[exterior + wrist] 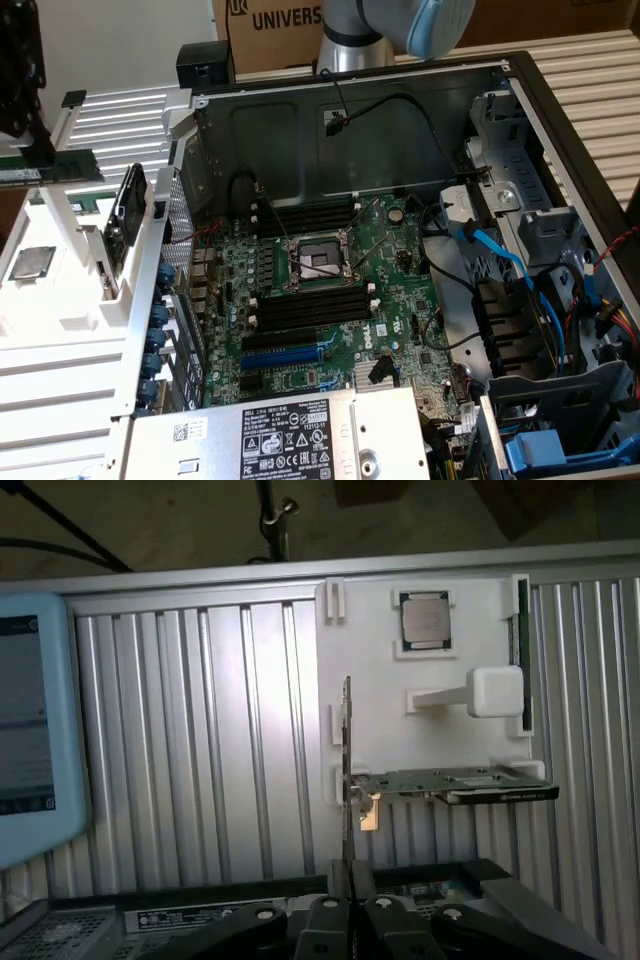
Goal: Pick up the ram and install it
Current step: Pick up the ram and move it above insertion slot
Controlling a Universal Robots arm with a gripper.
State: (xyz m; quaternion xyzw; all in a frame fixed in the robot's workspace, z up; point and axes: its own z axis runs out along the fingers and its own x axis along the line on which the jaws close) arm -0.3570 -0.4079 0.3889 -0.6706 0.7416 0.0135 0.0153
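Claw: the claw (pixel 350 885) has its two fingertips closed on the ram. Its tips and black links show, and the rest is cut off by the wrist view's edge.
Hard to make out: a black shape (pixel 18 70) hangs at the exterior view's left edge, cut off. From here I cannot tell what it is.
Ram: the ram (pixel 55 167) is held in the claw, above the white tray (pixel 385 730). One end runs out of the exterior view at its left. Its label is too small to read.
Tray contents: the graphics card (pixel 450 783) stands on edge in its slot and is the item nearest the claw tips. The square processor (pixel 425 620) sits in a recess farther from the claw.
Computer case: the case (pixel 290 125) lies open and holds the motherboard (pixel 400 290). Its black memory slots (pixel 310 218) run in banks on either side of the socket.
Cut off: a pale blue screen device (pixel 30 730) is partly out of the wrist view, its text unreadable.
Arm: the arm (pixel 400 25) is cropped at the exterior view's upper edge, in front of a cardboard box (pixel 270 25).
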